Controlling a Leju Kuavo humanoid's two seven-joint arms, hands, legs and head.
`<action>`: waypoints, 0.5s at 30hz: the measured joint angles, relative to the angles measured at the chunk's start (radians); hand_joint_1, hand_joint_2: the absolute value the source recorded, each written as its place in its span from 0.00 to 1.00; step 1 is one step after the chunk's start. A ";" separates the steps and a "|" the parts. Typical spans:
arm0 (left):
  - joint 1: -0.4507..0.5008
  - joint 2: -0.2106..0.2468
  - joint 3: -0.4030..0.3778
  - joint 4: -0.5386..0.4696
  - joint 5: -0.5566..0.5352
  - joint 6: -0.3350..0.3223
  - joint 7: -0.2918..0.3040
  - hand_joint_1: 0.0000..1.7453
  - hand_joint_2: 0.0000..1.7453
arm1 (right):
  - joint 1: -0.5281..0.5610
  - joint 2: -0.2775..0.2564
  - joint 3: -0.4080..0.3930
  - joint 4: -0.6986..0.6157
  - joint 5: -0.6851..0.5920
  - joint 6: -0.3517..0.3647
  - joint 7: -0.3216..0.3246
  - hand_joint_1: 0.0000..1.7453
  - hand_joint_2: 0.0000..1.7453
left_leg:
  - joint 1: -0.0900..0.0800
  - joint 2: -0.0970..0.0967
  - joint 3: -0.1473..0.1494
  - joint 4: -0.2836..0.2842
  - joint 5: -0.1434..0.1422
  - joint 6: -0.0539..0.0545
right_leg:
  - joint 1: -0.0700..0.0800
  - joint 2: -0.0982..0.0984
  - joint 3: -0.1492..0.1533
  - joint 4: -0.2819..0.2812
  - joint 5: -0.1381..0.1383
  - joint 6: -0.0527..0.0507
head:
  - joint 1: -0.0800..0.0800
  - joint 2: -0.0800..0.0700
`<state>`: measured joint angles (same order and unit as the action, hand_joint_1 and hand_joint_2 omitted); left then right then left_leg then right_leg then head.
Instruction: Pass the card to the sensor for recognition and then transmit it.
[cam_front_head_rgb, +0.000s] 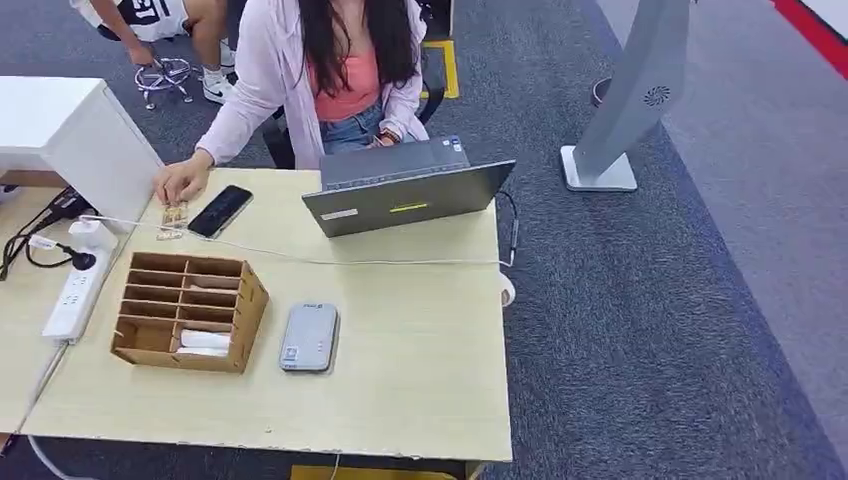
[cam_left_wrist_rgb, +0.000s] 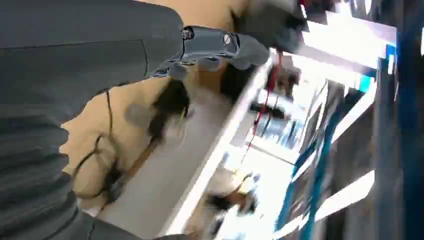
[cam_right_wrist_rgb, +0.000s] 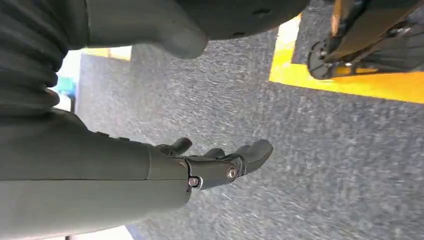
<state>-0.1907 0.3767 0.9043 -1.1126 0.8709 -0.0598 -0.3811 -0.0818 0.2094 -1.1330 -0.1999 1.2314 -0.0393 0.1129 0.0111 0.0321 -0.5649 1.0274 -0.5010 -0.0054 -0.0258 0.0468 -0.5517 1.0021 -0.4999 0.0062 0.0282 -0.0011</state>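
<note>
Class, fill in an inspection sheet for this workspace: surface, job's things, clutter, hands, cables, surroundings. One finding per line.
Surface: pale wooden table.
Job's things: grey sensor lies flat beside a wooden organiser; white cards lie in the organiser's near compartments.
Clutter: laptop, black phone, a small item under a person's hand.
Hands: left hand blurred, state unclear; right hand holds nothing, fingers apart, over grey carpet.
Cables: white cable crosses the table; power strip at its left edge.
Surroundings: a seated person, a grey stand.
</note>
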 joint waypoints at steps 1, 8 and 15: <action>0.026 0.016 0.066 0.068 0.043 -0.015 -0.003 0.00 0.00 | 0.003 0.000 -0.001 0.000 0.000 0.000 0.000 0.00 1.00 | 0.000 -0.002 0.005 0.000 0.000 0.000 | 0.000 -0.002 0.000 0.000 -0.002 0.000 | -0.002 0.000; 0.124 -0.018 0.367 0.503 -0.080 -0.050 -0.058 0.00 0.00 | -0.008 -0.003 -0.006 -0.001 0.000 0.003 -0.012 0.00 1.00 | 0.000 -0.035 0.004 0.000 0.000 0.001 | 0.000 -0.035 0.011 -0.004 -0.011 0.002 | 0.000 0.000; 0.136 -0.041 0.455 0.649 -0.095 -0.015 -0.029 0.00 0.00 | -0.011 -0.006 -0.007 -0.001 -0.001 0.002 -0.012 0.00 1.00 | 0.000 -0.036 0.005 0.001 0.001 0.003 | 0.000 -0.037 0.016 -0.005 -0.008 0.005 | 0.002 0.000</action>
<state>-0.0549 0.3357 1.3596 -0.4634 0.7755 -0.0751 -0.4100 -0.0924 0.2033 -1.1402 -0.2007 1.2306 -0.0378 0.1011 0.0106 -0.0042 -0.5599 1.0287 -0.4998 -0.0023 -0.0258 0.0100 -0.5356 0.9967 -0.5076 0.0111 0.0298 -0.0011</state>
